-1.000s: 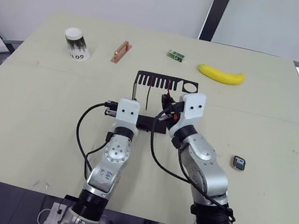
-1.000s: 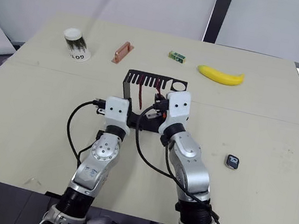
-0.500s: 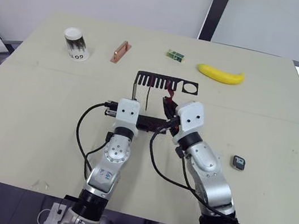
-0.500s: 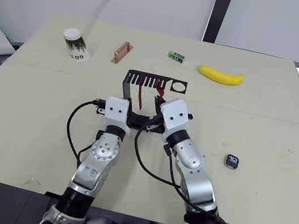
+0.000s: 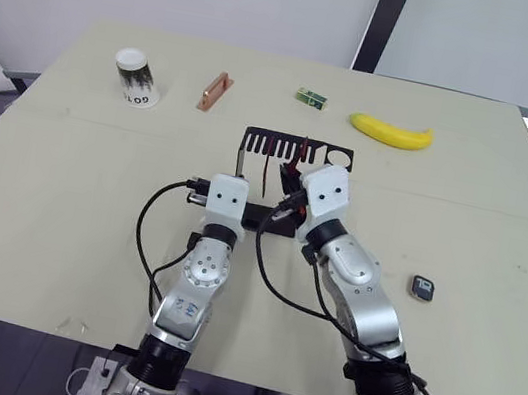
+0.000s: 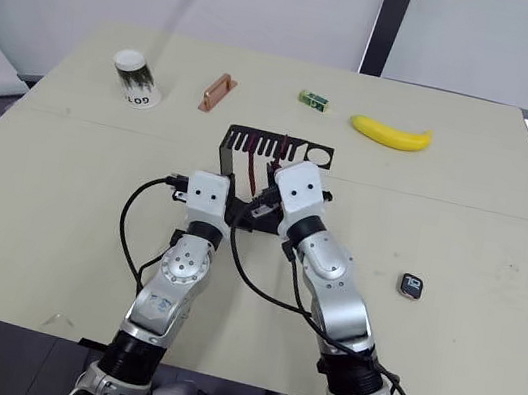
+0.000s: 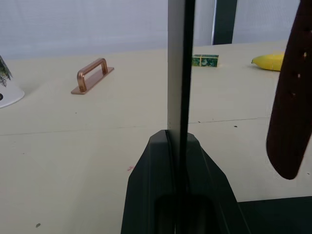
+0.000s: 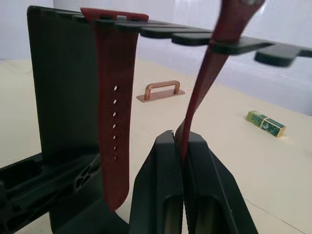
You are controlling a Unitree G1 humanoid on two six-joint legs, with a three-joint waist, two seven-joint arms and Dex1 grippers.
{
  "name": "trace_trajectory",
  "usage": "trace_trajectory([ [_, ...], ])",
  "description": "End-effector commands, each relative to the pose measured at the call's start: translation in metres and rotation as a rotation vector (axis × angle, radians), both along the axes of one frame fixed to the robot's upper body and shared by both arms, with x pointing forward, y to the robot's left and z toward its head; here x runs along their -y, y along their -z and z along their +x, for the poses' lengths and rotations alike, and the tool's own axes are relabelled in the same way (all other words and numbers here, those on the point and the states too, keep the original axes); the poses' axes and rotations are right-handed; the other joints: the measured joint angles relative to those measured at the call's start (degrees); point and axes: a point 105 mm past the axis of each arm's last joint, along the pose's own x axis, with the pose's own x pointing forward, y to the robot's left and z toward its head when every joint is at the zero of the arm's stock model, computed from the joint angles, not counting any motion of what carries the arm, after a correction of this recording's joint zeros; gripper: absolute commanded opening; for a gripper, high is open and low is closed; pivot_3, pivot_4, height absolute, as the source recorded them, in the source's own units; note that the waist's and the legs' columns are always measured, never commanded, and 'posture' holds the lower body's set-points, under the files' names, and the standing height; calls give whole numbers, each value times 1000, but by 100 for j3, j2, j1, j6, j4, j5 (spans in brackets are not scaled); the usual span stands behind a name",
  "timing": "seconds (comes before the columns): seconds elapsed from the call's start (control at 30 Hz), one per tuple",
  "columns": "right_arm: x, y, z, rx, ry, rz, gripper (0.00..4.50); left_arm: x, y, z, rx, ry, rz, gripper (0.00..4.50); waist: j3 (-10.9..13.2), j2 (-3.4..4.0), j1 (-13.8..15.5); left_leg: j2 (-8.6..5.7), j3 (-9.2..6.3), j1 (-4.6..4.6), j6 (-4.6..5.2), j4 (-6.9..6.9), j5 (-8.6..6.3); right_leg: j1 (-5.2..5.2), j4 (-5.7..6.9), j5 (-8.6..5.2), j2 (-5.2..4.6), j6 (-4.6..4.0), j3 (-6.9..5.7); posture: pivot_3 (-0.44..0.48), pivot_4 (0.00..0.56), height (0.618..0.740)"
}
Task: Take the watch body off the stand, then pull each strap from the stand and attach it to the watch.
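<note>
**Both grippers clamped at the stand**

My right gripper (image 8: 180, 146) is closed on the lower end of one dark red strap (image 8: 207, 73), which hangs from the comb slots of the stand (image 5: 297, 148). My left gripper (image 7: 176, 141) pinches the stand's upright edge. The second strap (image 8: 113, 112) hangs free beside it. The watch body (image 5: 422, 286) lies on the tabletop toward its right edge.

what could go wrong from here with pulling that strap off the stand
The right gripper pinches the strap low down, so it may slip out before the top clears the slot. The left gripper clamps only the stand by its thin upright edge, so a hard pull might tilt it. The other strap hangs close and could get dragged.
</note>
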Motion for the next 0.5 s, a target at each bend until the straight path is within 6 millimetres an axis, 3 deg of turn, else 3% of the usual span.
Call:
trace_trajectory([
  [0.03, 0, -13, -2, 52, -3, 12, 40, 12, 9, -4, -37, 37, -23, 0, 0, 0, -3, 0, 0, 0, 0, 0, 0, 0, 0, 0, 0, 0, 0, 0, 150, 739],
  [0.27, 2, -19, -17, 181, -35, -63, 40, 8, 10, -3, -45, 13, -28, 0, 0, 0, -3, 0, 0, 0, 0, 0, 0, 0, -1, 0, 0, 0, 0, 0, 150, 739],
  [0.5, 5, -6, -28, 198, -64, -100, 40, 6, 11, -3, -48, 9, -32, 0, 0, 0, -7, 0, 1, 2, -1, 0, 1, 0, 0, 0, 0, 0, 1, 0, 150, 739],
])
